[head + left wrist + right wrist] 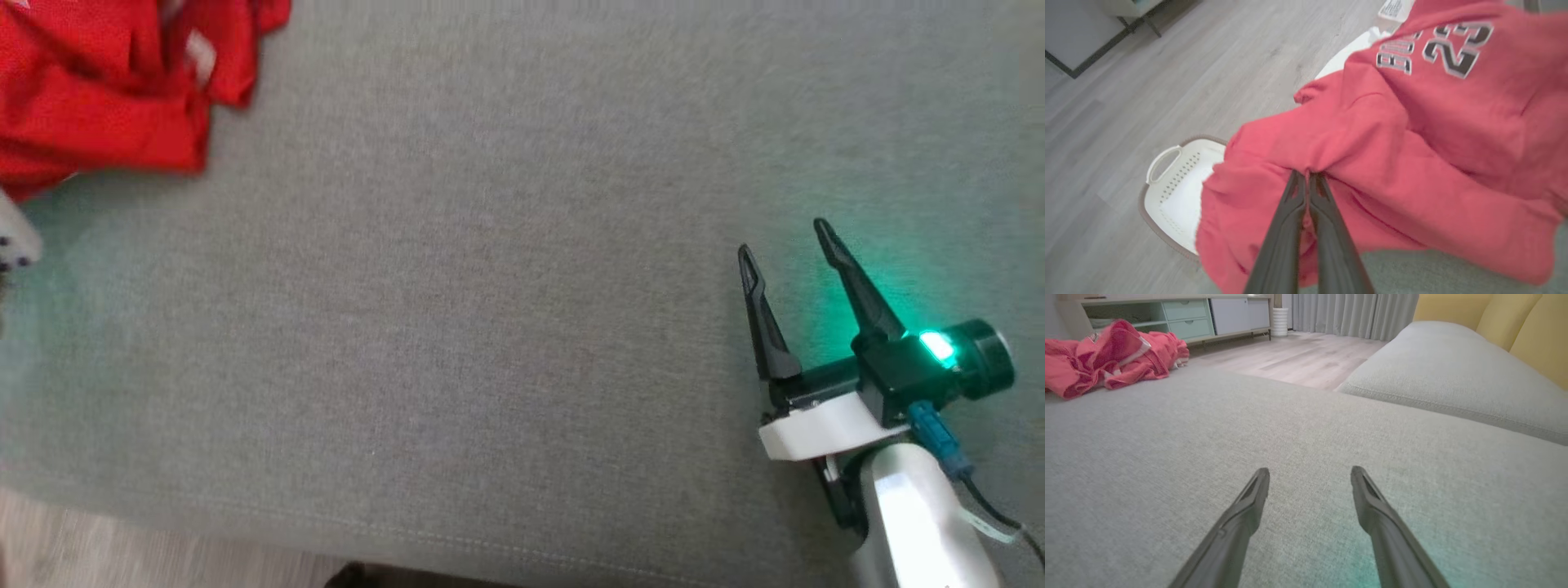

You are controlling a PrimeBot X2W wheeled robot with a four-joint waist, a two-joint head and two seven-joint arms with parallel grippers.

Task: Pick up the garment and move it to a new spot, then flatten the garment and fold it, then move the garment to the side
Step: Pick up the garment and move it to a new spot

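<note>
In the left wrist view, the left end effector (pixel 1306 176) is seen with its two dark fingers pressed together, and a fold of the red garment (pixel 1412 134) is pinched between their tips. The garment is spread in loose creases beyond the fingers. Dark letters and the number 23, outlined in white, are printed on its far part. Its near edge is laid on the grey seat (pixel 1453 273). Part of a white basket (pixel 1171 183) is hidden behind its left side, and the basket is set on a grey wooden floor (pixel 1126 90).

In the head view, the right end effector (pixel 782 237) is shown at the lower right, over the seat (pixel 490 286). Its fingers are spread wide and nothing is held between them. A green light (pixel 937 347) glows on its body, and a green tint is cast on the fabric beside it. The garment (pixel 98 90) is bunched in the upper left corner, well apart from this end effector.

In the right wrist view, the right end effector (pixel 1309 471) is again seen wide apart above the seat (pixel 1167 457). Farther off, the garment (pixel 1110 355) is crumpled at the seat's far left edge. A second grey cushion (pixel 1453 367) lies to the right, with a yellow backrest (pixel 1535 330) behind it. Beyond, a low cabinet (pixel 1188 314) and a grey curtain (pixel 1351 312) are visible.
</note>
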